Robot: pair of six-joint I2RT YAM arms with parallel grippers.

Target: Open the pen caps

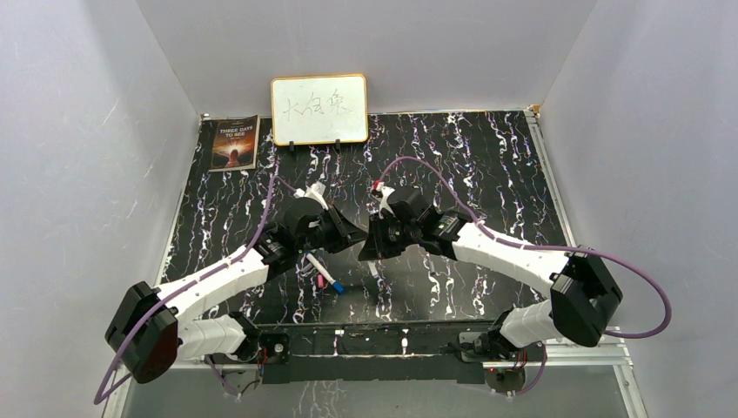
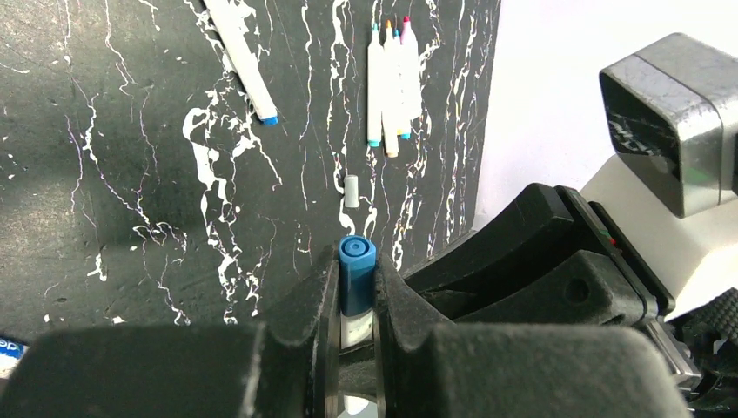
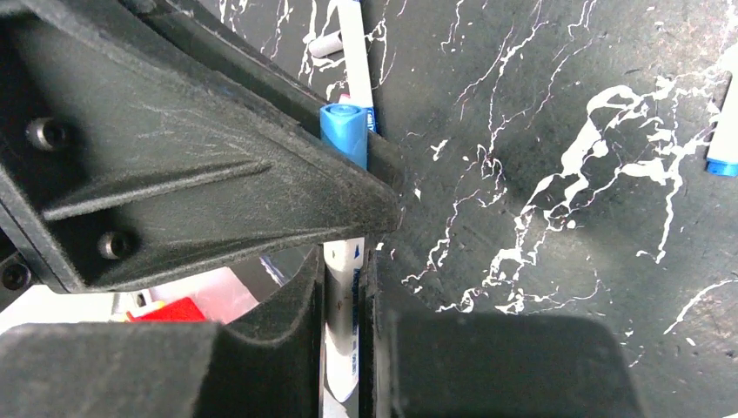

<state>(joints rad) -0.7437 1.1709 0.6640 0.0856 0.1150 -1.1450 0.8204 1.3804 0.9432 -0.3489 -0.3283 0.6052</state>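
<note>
My left gripper point(image 2: 357, 272) is shut on the blue cap point(image 2: 357, 277) of a white-barrelled pen. My right gripper point(image 3: 344, 261) is shut on that pen's white barrel point(image 3: 341, 335). In the right wrist view the blue cap point(image 3: 345, 132) sits between the left gripper's fingers point(image 3: 218, 174), which hide the joint between cap and barrel. In the top view both grippers meet above the table's middle, left gripper point(image 1: 348, 233) and right gripper point(image 1: 372, 240). Several white pens point(image 2: 389, 87) lie side by side on the table, and one blue-ended pen point(image 2: 244, 61) lies apart. A small pale loose cap point(image 2: 351, 191) lies below the group.
A blue-ended pen point(image 1: 323, 273) lies on the black marbled table point(image 1: 487, 174) under the left arm. A small whiteboard point(image 1: 318, 109) and a book point(image 1: 235, 142) stand at the back edge. Grey walls close in three sides.
</note>
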